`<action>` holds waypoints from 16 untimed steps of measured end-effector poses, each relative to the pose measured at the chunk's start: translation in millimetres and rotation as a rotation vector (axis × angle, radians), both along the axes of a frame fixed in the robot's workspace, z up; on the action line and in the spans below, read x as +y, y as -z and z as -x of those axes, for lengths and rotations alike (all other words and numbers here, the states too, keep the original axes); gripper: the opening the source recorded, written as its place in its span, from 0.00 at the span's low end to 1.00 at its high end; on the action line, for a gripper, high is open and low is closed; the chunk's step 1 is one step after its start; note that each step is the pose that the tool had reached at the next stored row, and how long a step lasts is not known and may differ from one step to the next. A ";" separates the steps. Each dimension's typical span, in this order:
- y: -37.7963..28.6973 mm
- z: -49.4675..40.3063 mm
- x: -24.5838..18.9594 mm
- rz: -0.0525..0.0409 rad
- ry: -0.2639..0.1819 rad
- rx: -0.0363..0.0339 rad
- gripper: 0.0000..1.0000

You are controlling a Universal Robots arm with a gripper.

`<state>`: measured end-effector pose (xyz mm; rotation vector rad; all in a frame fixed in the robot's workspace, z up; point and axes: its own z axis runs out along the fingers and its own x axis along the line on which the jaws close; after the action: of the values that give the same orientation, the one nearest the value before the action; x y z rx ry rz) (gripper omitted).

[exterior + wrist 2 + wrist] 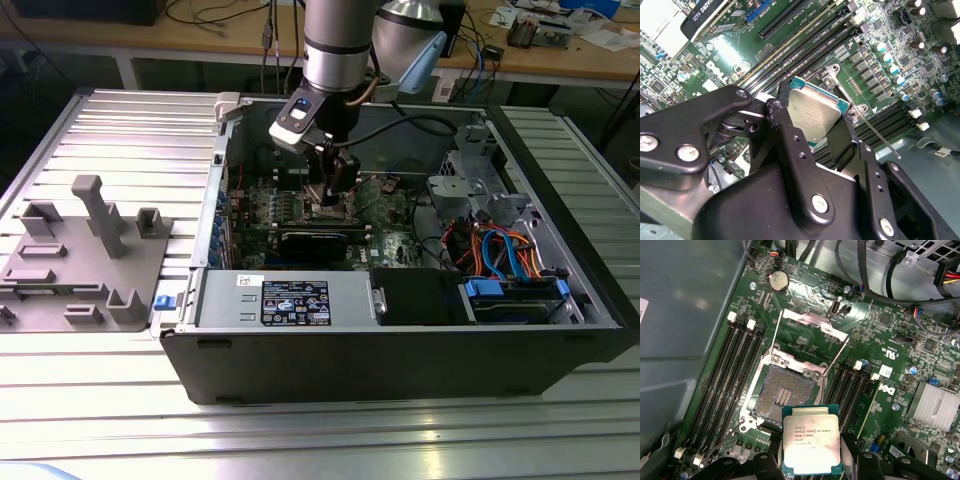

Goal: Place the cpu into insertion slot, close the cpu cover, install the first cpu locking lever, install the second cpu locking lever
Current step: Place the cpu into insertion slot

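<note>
Gripper (812,462) fingers (769,461) are closed partway onto opposite edges of the chip (811,439) and hold it flat. In the first wrist view the chip overlaps one edge of the bare socket (782,392). Beyond the socket, the cover (812,324) stands swung up, with wire levers (839,354) raised, on the green board (805,290) inside the computer case (400,370).

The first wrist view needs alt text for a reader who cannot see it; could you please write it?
The gripper holds the cpu, silver top facing the camera, by two opposite edges above a green motherboard. The insertion slot lies bare, not yet filled, with the cpu cover swung open.
</note>
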<state>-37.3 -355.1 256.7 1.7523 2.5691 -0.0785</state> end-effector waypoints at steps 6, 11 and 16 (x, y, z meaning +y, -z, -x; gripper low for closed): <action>0.2 0.0 0.0 0.0000 0.004 0.0000 0.55; 0.4 0.0 0.0 0.0000 0.007 0.0000 0.55; 0.6 0.0 0.0 0.0000 0.010 0.0000 0.55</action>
<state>-37.3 -355.1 256.1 1.7646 2.5608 -0.0787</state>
